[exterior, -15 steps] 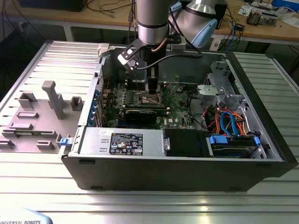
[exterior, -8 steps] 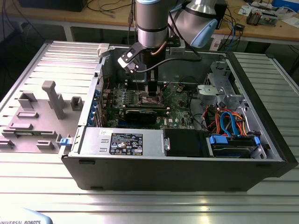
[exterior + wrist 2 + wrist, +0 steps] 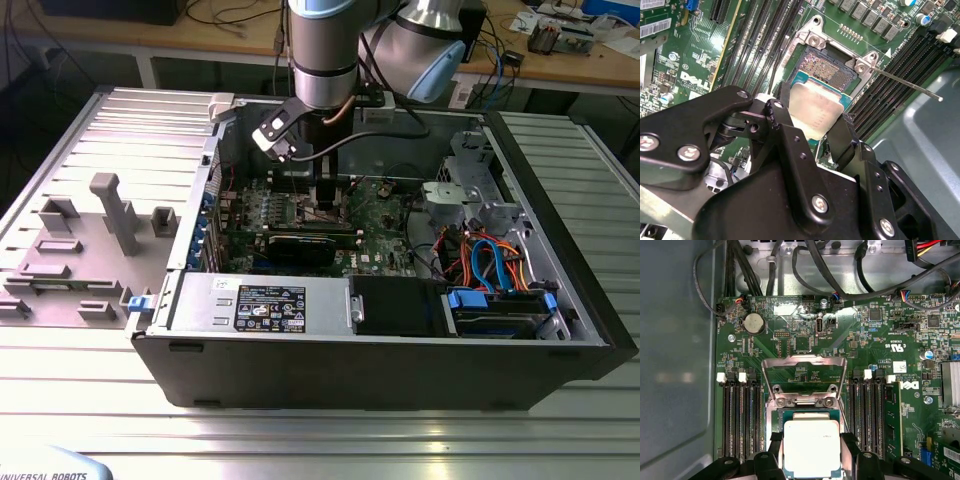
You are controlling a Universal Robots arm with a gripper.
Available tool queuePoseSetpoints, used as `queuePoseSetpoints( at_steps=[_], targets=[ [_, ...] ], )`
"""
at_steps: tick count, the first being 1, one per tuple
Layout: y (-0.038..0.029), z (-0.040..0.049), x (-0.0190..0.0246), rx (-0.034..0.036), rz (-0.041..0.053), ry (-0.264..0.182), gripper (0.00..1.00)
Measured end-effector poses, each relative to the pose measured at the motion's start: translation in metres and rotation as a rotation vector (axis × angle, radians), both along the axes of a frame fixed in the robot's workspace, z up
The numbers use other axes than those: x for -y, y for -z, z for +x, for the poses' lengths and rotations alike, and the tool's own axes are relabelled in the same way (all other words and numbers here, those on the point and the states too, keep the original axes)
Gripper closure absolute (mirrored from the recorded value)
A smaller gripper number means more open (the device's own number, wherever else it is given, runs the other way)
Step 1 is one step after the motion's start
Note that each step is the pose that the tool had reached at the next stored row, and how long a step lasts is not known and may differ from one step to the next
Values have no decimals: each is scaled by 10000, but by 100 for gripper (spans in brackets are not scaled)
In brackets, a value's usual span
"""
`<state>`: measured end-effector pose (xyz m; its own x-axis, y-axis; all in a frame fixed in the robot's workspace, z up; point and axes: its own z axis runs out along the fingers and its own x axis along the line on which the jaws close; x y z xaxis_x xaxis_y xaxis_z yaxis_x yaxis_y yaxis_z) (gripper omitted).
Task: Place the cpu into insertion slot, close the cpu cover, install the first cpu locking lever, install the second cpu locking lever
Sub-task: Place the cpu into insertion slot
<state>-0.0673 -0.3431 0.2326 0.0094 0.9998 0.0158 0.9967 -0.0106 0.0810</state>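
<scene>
1. Black fingers [image 3: 839,139] were clamped on the cpu [image 3: 815,107], one on each side.
2. The cpu hung just over the insertion slot [image 3: 832,71].
3. The cpu cover [image 3: 805,359] stood up open at one edge of the insertion slot.

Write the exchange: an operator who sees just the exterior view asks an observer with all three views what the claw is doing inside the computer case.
Operator: From the exterior view I can't judge the claw. Is it holding anything?
Observer: Yes. In both wrist views its fingers clamp the cpu by two opposite edges.
Operator: Is the chip seated in the board?
Observer: No. In the second wrist view the insertion slot has bare contacts uncovered next to the held cpu, which hangs tilted over one side of it.
</scene>
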Motion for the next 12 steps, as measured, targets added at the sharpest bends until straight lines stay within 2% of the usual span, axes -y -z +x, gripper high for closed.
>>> queuePoseSetpoints(
  at_steps=[7,12],
  targets=[
    [4,0,-2,1,1,-1,46],
    [53,-15,-1,1,-7,0,46]
  ],
)
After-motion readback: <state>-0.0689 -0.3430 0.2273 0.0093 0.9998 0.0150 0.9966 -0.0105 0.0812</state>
